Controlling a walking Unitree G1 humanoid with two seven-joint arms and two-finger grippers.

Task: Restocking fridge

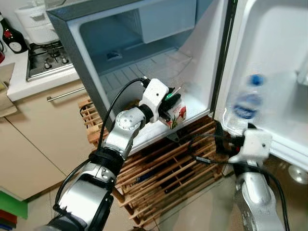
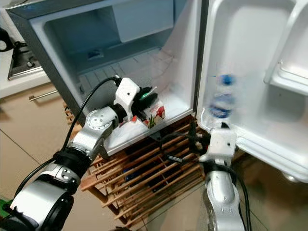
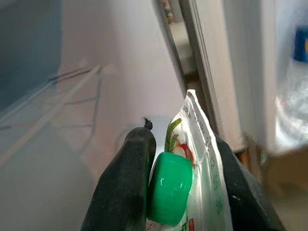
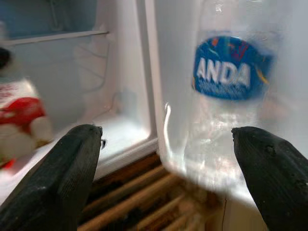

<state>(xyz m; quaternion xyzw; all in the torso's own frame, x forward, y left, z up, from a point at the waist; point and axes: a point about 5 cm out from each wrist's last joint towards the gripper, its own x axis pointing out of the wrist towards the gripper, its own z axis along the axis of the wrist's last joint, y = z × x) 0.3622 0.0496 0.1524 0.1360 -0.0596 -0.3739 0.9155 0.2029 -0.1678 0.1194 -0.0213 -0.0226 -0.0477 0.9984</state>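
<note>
A small white carton with red print and a green cap (image 1: 176, 113) is held above the fridge's bottom floor (image 1: 192, 111), near its front edge. My left gripper (image 1: 169, 103) is shut on the carton (image 3: 195, 173), one black finger (image 3: 126, 183) on each side of it. A clear water bottle with a blue label and blue cap (image 1: 246, 103) stands in the lower shelf of the open fridge door (image 2: 250, 139). My right gripper (image 4: 168, 168) is open just in front of the bottle (image 4: 231, 91), not touching it.
The fridge (image 1: 144, 53) stands on a wooden slatted pallet (image 1: 163, 168). A wire shelf (image 1: 139, 67) runs across the fridge's middle. To the left are a counter with a gas hob (image 1: 48, 60), a dark bottle (image 1: 13, 38) and beige cabinet fronts (image 1: 43, 130).
</note>
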